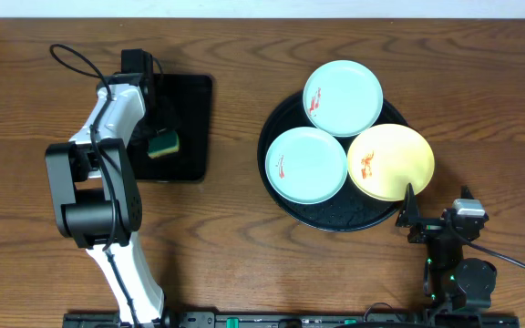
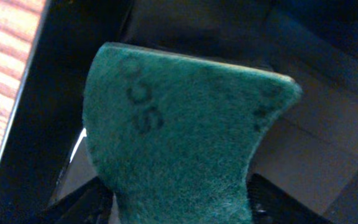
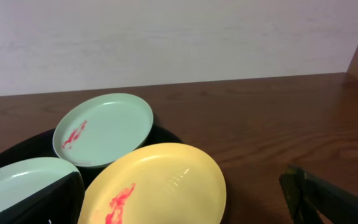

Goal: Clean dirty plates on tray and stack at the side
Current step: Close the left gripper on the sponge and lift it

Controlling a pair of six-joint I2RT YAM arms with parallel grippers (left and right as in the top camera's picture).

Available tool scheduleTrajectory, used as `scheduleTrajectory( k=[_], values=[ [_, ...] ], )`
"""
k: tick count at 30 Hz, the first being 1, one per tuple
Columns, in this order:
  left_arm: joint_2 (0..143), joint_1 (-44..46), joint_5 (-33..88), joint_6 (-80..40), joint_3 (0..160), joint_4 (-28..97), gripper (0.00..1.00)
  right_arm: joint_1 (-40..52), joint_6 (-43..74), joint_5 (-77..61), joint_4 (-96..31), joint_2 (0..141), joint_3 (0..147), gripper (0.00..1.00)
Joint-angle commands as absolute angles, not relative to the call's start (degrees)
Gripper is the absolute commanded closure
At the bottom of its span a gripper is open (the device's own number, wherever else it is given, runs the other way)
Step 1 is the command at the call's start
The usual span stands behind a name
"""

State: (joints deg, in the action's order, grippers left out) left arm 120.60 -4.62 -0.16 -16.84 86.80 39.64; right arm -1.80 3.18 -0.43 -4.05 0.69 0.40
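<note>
Three plates lie on the round black tray [image 1: 335, 224]. A mint plate [image 1: 343, 97] is at the back, a second mint plate [image 1: 306, 164] at the front left, and a yellow plate [image 1: 390, 161] at the front right. Each carries a red-orange smear. My right gripper [image 1: 437, 205] stands open just off the tray's near right rim, with the yellow plate [image 3: 160, 186] ahead of its fingers. A green sponge [image 1: 164, 143] is on the small rectangular tray. My left gripper [image 1: 158, 137] is down on it, and its fingers are closing on the sponge [image 2: 179, 137] at its waist.
The rectangular black tray [image 1: 194, 109] lies at the left of the wooden table, under the left arm. A pale wall [image 3: 166, 37] runs behind the table's far edge. Bare wood separates the two trays.
</note>
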Motion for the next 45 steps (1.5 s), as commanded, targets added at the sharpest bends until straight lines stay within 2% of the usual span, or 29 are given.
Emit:
scheduleTrajectory(
  k=[1,7,12,20,32,37,45],
  values=[
    [121.5,-4.8,-0.9,-15.9,86.5,39.8,0.44,-1.5,2.5,-0.3,-4.3,0.4,0.3,0.01],
    [121.5,-4.8,-0.9,-15.9,86.5,39.9,0.57,-1.5,2.5,-0.3,-4.3,0.4,0.3,0.01],
    [120.8,-4.8,-0.4,-15.9,86.5,40.2,0.80,-1.5,2.5,-0.3,-4.3,0.4,0.3,0.01],
    [112.3,-4.8,-0.4,-16.3,86.6,40.6,0.92,-1.5,2.5,-0.3,-4.3,0.4,0.3,0.01],
    [96.6,-4.6,2.6,-18.5,86.6,40.8,0.92,-1.5,2.5,-0.3,-4.3,0.4,0.3,0.01],
    [98.1,-4.6,2.6,-21.0,85.4,39.9,0.93,-1.5,2.5,-0.3,-4.3,0.4,0.3,0.01],
    [108.6,-4.7,2.6,-20.9,81.2,31.9,0.93,-1.5,2.5,-0.3,-4.3,0.4,0.3,0.01]
  ],
)
